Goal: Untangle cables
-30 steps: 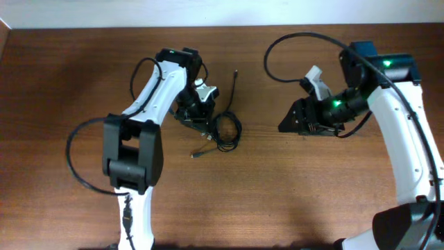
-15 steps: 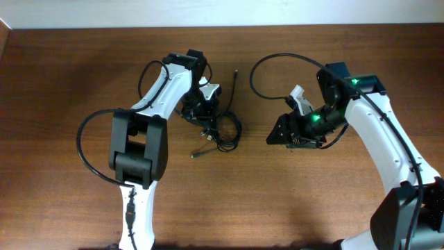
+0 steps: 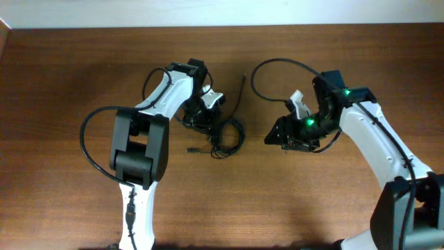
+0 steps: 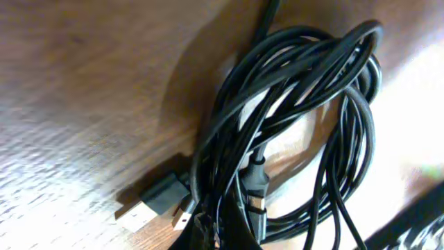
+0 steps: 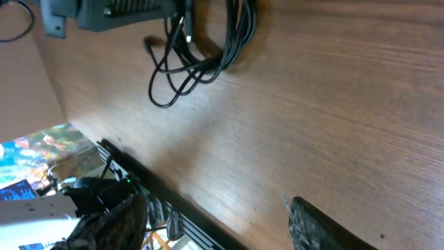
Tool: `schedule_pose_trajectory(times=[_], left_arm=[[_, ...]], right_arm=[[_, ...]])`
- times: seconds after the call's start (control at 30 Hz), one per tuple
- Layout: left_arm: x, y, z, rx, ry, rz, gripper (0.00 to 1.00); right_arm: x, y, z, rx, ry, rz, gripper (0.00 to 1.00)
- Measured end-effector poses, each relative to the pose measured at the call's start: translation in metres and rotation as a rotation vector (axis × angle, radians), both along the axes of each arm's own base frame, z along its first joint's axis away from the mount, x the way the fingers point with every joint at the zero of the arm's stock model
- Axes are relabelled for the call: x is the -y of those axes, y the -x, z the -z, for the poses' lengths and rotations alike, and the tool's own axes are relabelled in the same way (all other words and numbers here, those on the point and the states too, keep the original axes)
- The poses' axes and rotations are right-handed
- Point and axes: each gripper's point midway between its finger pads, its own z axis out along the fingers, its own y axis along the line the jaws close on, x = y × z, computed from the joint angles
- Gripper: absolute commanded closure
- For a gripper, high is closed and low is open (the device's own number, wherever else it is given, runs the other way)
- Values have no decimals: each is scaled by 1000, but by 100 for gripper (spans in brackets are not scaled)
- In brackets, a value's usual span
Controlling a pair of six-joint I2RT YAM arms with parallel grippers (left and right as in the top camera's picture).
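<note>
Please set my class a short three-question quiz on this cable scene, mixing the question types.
1. True or false: the right gripper is holding the cables.
2. Which one is right at the cable bundle? A: left gripper. B: right gripper. C: neither.
3. Fill in: in the left wrist view, the USB plug lies on the wooden ____.

Key:
1. False. It is open and off to the side, apart from the bundle.
2. A.
3. table.
</note>
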Motion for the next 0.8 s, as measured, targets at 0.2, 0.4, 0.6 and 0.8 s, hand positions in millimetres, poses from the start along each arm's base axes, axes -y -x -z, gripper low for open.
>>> schedule_pose_trajectory(times=[0.2,0.4,0.6,0.8], left_arm=[[15,4,-5,35,138,120,100],[22,-2,-8,79,182,143,100],[42,-22,-21,213,238,180,100],[76,-2,-22,200,276,257,100]], right_arm=[[1,0,15,-92,14,122,44],[0,-10,16,-147,17,248,69],[0,-15,16,-216,16,353,59],[-10,-15,22,-266,68,437,50]])
